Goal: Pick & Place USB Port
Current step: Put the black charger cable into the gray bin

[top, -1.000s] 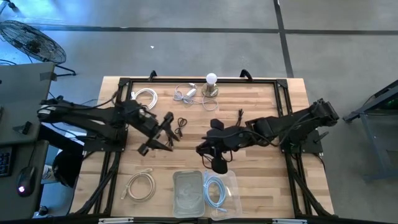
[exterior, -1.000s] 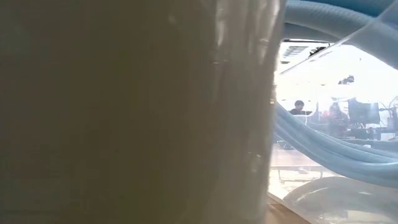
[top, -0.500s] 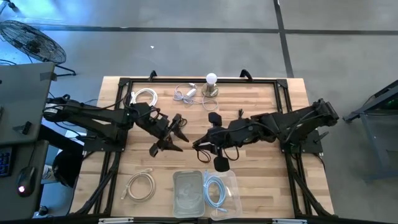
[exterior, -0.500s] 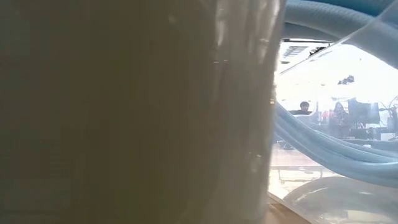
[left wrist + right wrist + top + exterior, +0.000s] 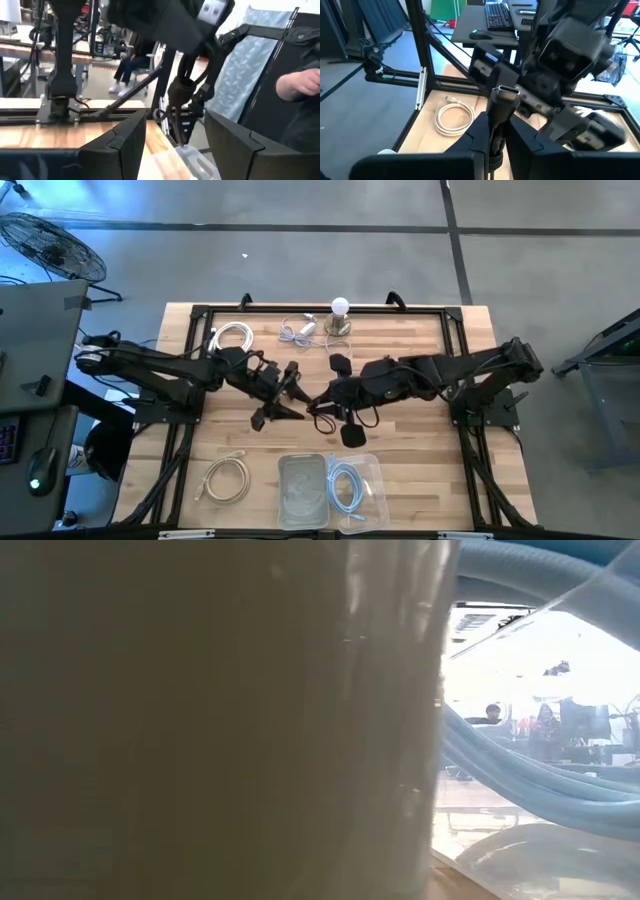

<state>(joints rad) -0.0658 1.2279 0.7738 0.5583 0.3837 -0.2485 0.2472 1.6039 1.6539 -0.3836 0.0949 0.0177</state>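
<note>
The plug point(image 5: 505, 93) is a slim black cable end with a silver metal shell whose open slot faces up; a black cord point(image 5: 493, 145) runs down from it between the dark fingers point(image 5: 470, 137) of the right gripper point(image 5: 496, 135), which are clenched on that cord just below the plug. In the high view this gripper point(image 5: 322, 404) sits at the middle of the desk point(image 5: 450, 470), slightly left of centre, with a loop of black cord point(image 5: 352, 420) trailing beneath it. The left gripper point(image 5: 283, 392) is just to its left, almost tip to tip with it, fingers spread and grasping nothing; its wrist view shows the two fingers point(image 5: 122, 142) wide apart and the right arm's held cord point(image 5: 181, 112) hanging beyond them.

No brand, label or writing can be read anywhere.

Counted in the high view: two white coiled cables, one point(image 5: 233, 336) at upper left and one point(image 5: 227, 478) at lower left; one pale blue cable point(image 5: 345, 485) in a clear plastic box at the bottom centre edge; one clear tray point(image 5: 300, 488) beside it; one white adapter with cord point(image 5: 298, 330) at top centre; one bulb point(image 5: 340, 307) on a small base point(image 5: 338, 326); one small black cable point(image 5: 385, 364) right of centre.

The low view is mostly blocked by a blurred tan mass, with blue cable point(image 5: 540, 785) at right.
</note>
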